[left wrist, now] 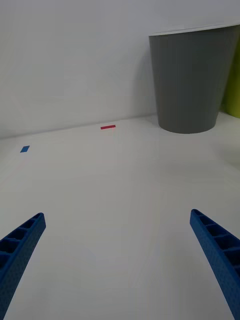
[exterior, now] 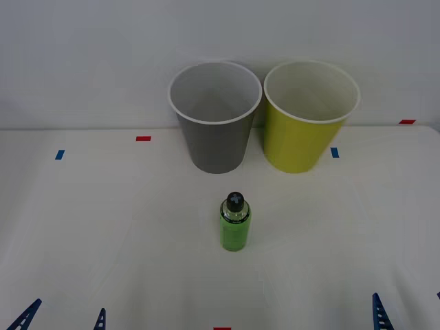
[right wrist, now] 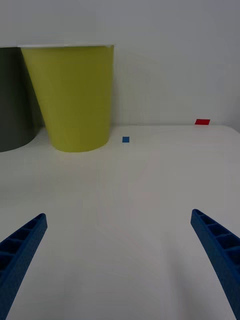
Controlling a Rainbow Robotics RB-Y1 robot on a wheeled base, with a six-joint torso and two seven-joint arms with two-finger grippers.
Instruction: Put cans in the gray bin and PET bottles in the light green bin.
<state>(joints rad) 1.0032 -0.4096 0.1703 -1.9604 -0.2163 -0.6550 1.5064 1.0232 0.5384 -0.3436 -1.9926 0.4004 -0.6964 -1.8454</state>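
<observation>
A small PET bottle (exterior: 234, 223) with a bright green body and a black cap stands upright at the table's middle. Behind it stand the gray bin (exterior: 216, 144) on the left and the light green bin (exterior: 297, 141) on the right, side by side and both showing bare insides. Cans are out of view. My left gripper (exterior: 65, 317) is open at the near left edge, well short of the bottle. My right gripper (exterior: 408, 313) is open at the near right edge. The right wrist view faces the light green bin (right wrist: 75, 95); the left wrist view faces the gray bin (left wrist: 192, 80).
The white table (exterior: 124, 227) ends at a white wall just behind the bins. Small tape marks lie flat on it: red (exterior: 143, 138) and blue (exterior: 60, 155) at the left, blue (exterior: 335, 152) and red (exterior: 407, 122) at the right.
</observation>
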